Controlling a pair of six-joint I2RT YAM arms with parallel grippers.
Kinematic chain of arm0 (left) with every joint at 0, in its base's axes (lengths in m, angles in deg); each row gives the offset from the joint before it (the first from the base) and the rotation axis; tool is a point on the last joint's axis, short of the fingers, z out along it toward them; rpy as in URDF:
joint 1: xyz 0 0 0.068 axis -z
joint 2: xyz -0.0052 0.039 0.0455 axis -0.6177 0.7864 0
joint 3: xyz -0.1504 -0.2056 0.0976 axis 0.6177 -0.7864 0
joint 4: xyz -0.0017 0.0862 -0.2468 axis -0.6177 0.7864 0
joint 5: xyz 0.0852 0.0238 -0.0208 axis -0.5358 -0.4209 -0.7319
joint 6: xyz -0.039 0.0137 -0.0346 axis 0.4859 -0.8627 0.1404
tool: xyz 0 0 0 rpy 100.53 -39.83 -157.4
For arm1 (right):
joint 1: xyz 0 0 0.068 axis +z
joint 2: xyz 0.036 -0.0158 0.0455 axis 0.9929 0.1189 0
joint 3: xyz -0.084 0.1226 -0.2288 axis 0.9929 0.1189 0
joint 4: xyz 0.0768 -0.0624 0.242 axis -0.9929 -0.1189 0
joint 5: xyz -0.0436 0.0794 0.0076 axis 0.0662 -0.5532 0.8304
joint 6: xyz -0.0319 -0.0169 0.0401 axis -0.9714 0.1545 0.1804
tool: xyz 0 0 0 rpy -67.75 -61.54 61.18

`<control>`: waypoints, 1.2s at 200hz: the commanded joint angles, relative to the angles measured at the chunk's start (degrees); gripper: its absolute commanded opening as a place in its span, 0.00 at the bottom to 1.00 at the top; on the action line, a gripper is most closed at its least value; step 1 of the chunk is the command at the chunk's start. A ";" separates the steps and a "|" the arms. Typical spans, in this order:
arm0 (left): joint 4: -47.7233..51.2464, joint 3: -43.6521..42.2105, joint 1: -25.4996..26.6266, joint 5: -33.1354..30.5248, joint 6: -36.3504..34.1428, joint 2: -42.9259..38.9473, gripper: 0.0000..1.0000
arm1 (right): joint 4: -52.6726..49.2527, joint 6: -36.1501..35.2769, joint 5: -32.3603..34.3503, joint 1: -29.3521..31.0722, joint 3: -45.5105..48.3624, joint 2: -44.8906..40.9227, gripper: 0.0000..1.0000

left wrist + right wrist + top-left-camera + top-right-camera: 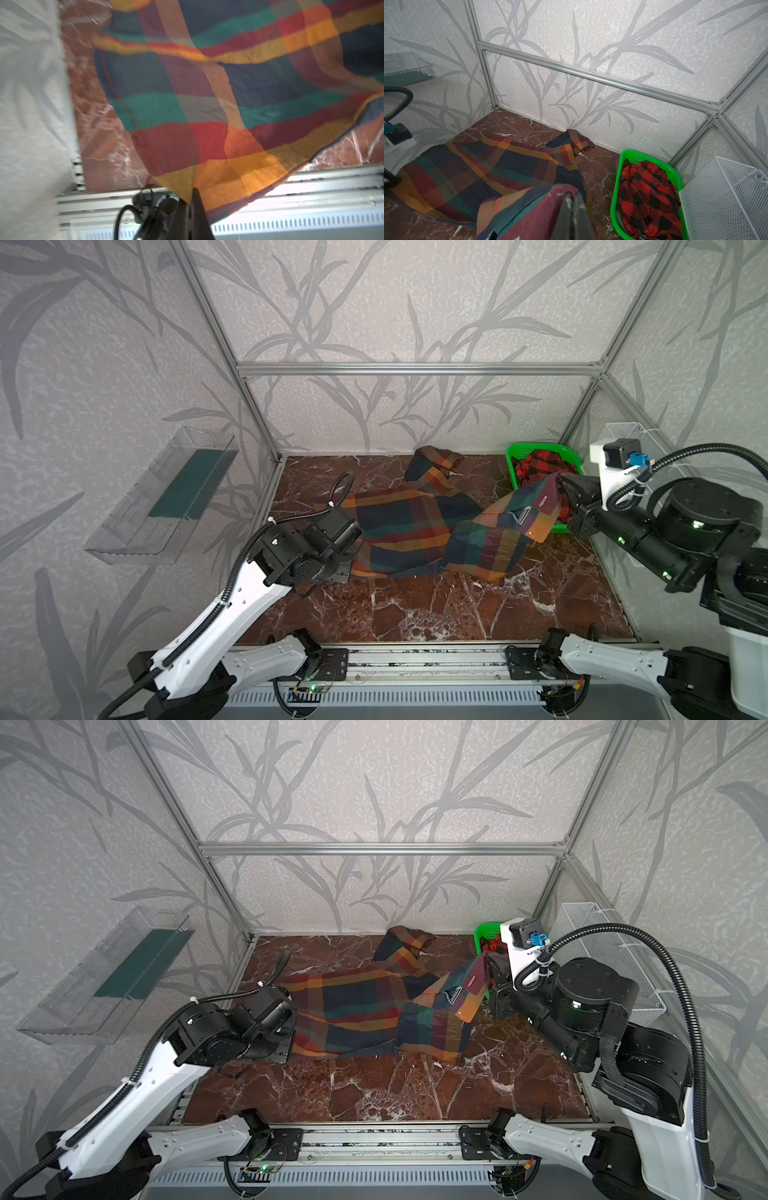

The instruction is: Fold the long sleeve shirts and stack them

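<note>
Navy-orange plaid shirt [415,526] spread over worktop [415,614], hem corner pinched in clamped left gripper [190,193], collar end raised in clamped right gripper [572,197]. Red-and-black check shirt [648,197] crumpled inside green basket [613,197], far right corner.

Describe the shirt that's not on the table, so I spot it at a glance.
On the marble table, go to the far right corner, where a green basket stands. The red-and-black check shirt lies crumpled inside; unlike the block-plaid shirt spread on the table, it shows only two colours.
</note>
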 commanded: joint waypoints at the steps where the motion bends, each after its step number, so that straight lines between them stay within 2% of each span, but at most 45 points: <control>1: -1.54 -9.07 0.36 9.15 3.95 -2.47 0.00 | 0.85 -0.59 1.32 -0.10 0.66 -0.82 0.00; 23: -4.40 -17.98 1.02 12.29 9.99 -8.75 0.00 | 0.63 -0.71 1.76 -0.13 0.81 -0.85 0.00; 49: -4.59 -24.26 2.35 14.83 15.31 -14.00 0.00 | 0.96 -0.45 1.94 -0.19 1.26 -0.59 0.00; 73: -8.70 -31.53 7.38 17.47 22.48 -16.94 0.00 | 1.61 0.22 1.81 -0.43 2.01 -0.02 0.00; 116: -15.17 -37.36 14.87 17.00 28.94 -14.73 0.00 | 2.39 0.96 -0.43 -3.04 1.91 1.89 0.00; 171: -22.02 -41.68 15.17 16.38 30.94 -12.33 0.00 | 6.14 1.04 0.29 -6.59 3.73 5.27 0.00; 195: -24.88 -43.02 11.77 18.12 29.94 -12.11 0.00 | 6.75 1.17 -0.11 -8.64 2.63 8.52 0.00; 240: -23.33 -38.77 -5.13 23.38 18.07 -10.06 0.00 | 10.06 4.59 -5.96 -15.42 0.49 14.16 0.00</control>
